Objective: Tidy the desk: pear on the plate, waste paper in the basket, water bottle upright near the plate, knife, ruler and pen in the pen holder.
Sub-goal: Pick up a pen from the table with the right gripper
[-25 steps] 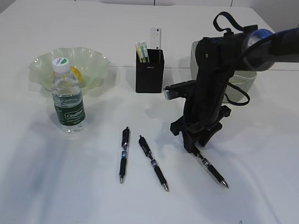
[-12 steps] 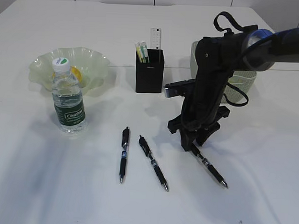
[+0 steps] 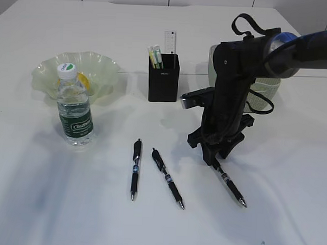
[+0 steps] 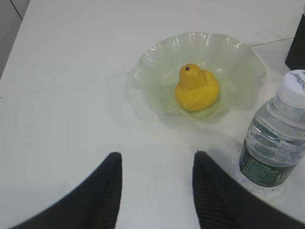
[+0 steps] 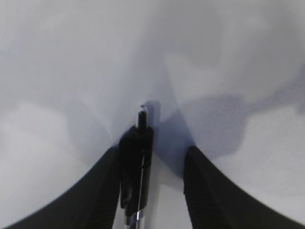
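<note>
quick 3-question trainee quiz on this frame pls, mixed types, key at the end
1. True or false: the yellow pear lies in the pale green ruffled glass plate.
2. How many black pens lie flat on the white desk? A) two B) three C) four
3. Fill in: the clear plastic water bottle with the dark green label stands ____ beside the plate.

Key:
1. True.
2. B: left pen, middle pen, and right pen, whose top end sits between the open jaws of the right gripper.
3. Upright.

Legible text — water bottle (image 3: 75, 112) label reads roughly "C'estbon"
</note>
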Motion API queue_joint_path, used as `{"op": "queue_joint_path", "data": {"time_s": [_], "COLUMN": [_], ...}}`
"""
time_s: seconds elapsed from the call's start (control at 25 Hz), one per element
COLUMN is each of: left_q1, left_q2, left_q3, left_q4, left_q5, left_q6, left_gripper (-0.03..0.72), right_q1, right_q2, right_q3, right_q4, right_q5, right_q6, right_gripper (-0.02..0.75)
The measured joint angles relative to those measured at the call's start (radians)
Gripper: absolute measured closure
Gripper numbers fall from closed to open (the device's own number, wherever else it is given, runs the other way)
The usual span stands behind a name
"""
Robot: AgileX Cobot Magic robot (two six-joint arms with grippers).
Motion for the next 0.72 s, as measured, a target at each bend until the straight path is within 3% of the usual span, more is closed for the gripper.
{"op": "queue_joint_path", "data": {"time_s": [0.48, 0.72], "left_q1": [0.000, 0.000], "left_q2": [0.000, 0.000], "left_q3": [0.000, 0.000], "left_q4": [0.000, 0.000], "left_q5": [-0.011, -0.027], "left_q6": [0.000, 0.000], "left_gripper": [0.347, 0.347], "right_q1": [0.000, 0.000], "right_q2": [0.011, 0.011], "right_q3": [-0.016, -0.016], "right_q4": [-0.006, -0.007], "right_q5": [0.015, 0.015], "right_q6": [0.000, 0.000], "right_gripper": [0.406, 0.502]}}
